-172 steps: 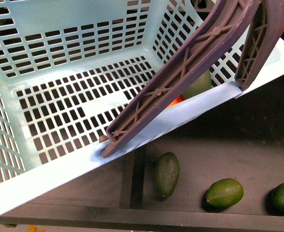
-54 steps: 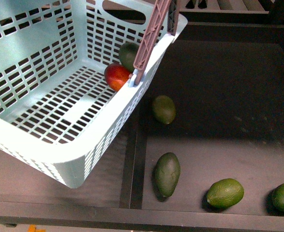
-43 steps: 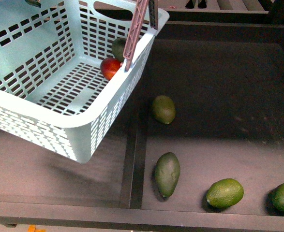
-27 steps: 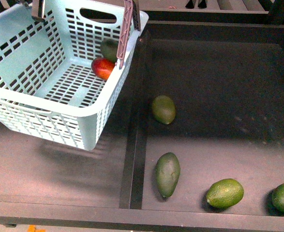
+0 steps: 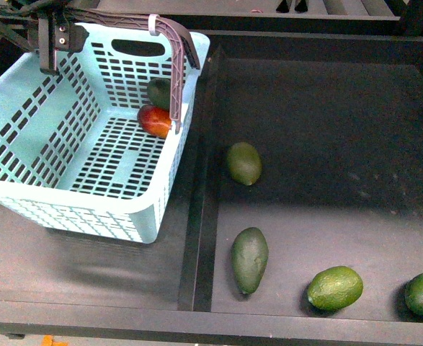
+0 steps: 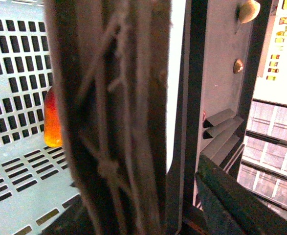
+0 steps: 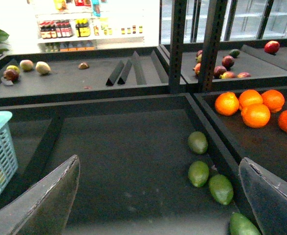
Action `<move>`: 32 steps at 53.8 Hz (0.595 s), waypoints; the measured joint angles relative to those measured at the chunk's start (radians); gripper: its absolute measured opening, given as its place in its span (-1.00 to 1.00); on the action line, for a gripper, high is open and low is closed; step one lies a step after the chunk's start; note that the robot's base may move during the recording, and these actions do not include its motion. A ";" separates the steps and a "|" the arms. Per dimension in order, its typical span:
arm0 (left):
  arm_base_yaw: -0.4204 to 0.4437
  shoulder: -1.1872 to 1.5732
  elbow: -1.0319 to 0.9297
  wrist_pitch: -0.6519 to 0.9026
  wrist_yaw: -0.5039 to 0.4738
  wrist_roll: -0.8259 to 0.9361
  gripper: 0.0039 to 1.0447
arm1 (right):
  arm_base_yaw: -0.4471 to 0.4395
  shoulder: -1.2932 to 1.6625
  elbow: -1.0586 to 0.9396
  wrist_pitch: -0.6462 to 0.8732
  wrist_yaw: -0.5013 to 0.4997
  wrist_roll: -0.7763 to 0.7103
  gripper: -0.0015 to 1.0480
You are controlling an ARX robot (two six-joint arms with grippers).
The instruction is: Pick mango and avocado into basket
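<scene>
Fingers of the left gripper [image 5: 51, 54], upper left of the frame, look clamped on the basket [image 5: 74, 209] handle [image 5: 175, 50]; right gripper [image 7: 158, 196] spread wide, empty. Mango [image 5: 156, 120] and avocado [image 5: 160, 92] lie in the basket's far corner. Loading looks done; next, settle the basket flat and let go.

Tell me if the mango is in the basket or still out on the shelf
In. The front view shows the red mango lying on the turquoise basket's slotted floor, in the far corner beside the dark avocado.
</scene>
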 joint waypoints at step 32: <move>0.049 -0.449 -0.315 -0.165 -0.103 0.066 0.85 | 0.000 0.000 0.000 0.000 0.000 0.000 0.83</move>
